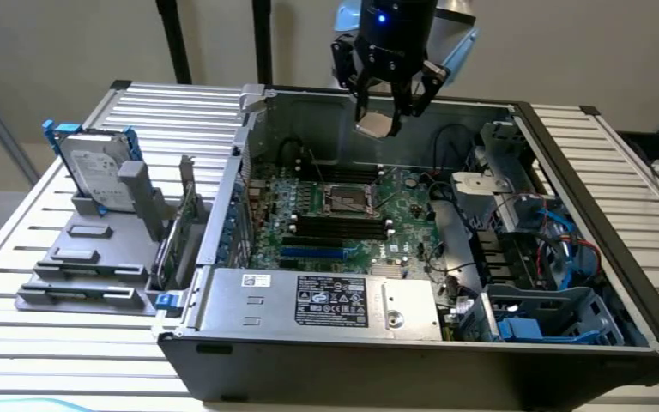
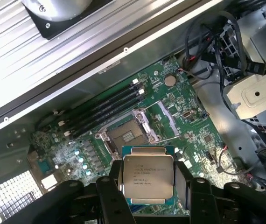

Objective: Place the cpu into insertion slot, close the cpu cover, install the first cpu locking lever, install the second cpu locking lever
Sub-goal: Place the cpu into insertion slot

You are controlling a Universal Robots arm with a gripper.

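While fingers flank it, the cpu hangs clamped.

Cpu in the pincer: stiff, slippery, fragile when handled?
The cpu looks like a thin flat plate with a metal lid: likely stiff and light. Its smooth lid, held by its edges in the pincer, might slip. The thin green rim seems chip-prone if knocked.

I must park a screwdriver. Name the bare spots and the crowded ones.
Bare: slatted table at the exterior view's right of the computer case, and in front of the grey drive rack. Crowded: inside the case, memory sticks and cables around the insertion slot, the claw holding the cpu above.
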